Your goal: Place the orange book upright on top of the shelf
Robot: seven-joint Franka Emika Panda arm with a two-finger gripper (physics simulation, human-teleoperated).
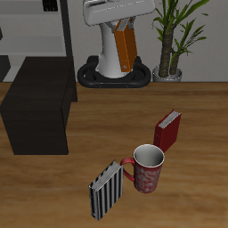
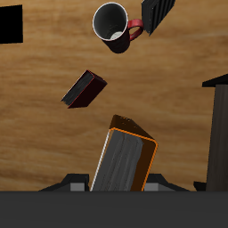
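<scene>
matt black shelf (image 1: 36,111), wood-grain table (image 1: 196,178), glossy mug (image 1: 148,167)

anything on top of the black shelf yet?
No. The shelf top shows bare in the exterior view. The orange book is held up in the pincer, above the table. The shelf's interior isn't visible.

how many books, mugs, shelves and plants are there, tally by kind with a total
books: 3, the orange book held up in the pincer, the dark red book, the striped book
mugs: 1, the mug
shelves: 2, the shelf in black, the grey shelving unit
plants: 1, the potted plant
total: 7
</scene>
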